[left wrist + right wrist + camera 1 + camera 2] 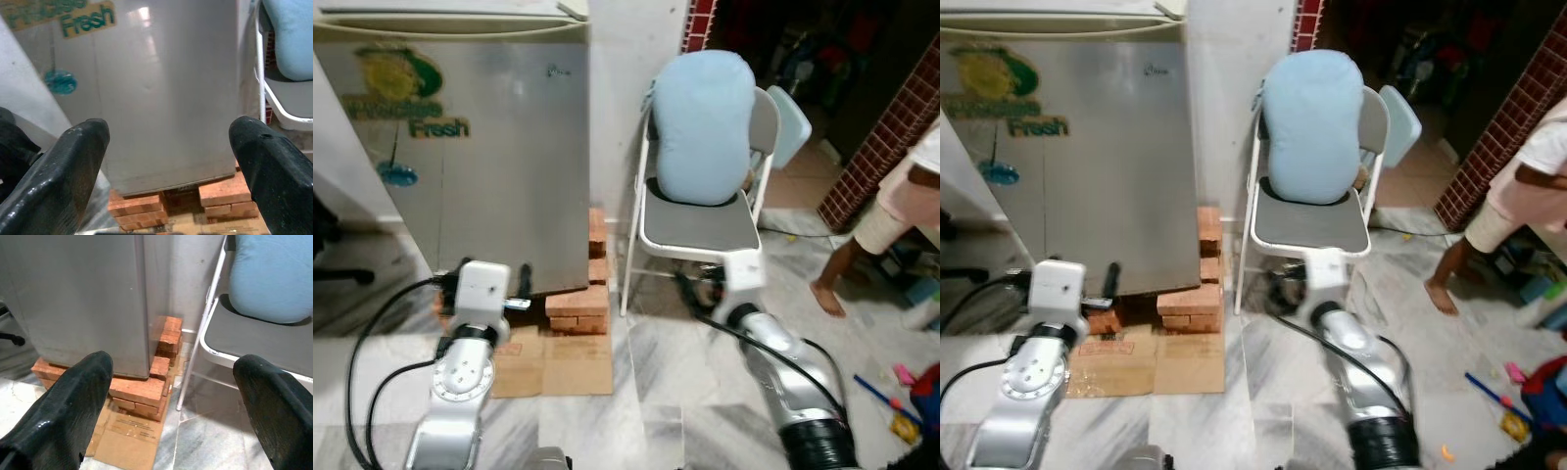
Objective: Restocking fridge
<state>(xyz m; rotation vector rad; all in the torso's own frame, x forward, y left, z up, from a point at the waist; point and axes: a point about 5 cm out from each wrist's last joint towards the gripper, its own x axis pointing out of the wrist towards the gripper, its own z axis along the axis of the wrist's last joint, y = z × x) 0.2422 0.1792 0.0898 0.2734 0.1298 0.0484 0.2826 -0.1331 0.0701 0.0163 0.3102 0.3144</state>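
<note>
The silver fridge point(480, 157) stands shut on stacks of red bricks point(579, 305), with a green "Fresh" sticker on its door. My left arm point(465, 372) reaches low towards the fridge's bottom edge. The left gripper point(168, 147) is open, facing the door, with nothing between its black fingers point(73, 161). My right arm point(783, 362) points at the gap between fridge and chair. The right gripper point(173, 382) is also open and empty, its fingers point(73, 401) spread wide in front of the chair.
A white folding chair point(700, 233) with a light blue cushion point(705, 127) stands right of the fridge. Flat cardboard point(558, 367) lies on the marble floor. A person's leg and bare foot point(827, 294) are at the right, with toys point(891, 392) scattered nearby.
</note>
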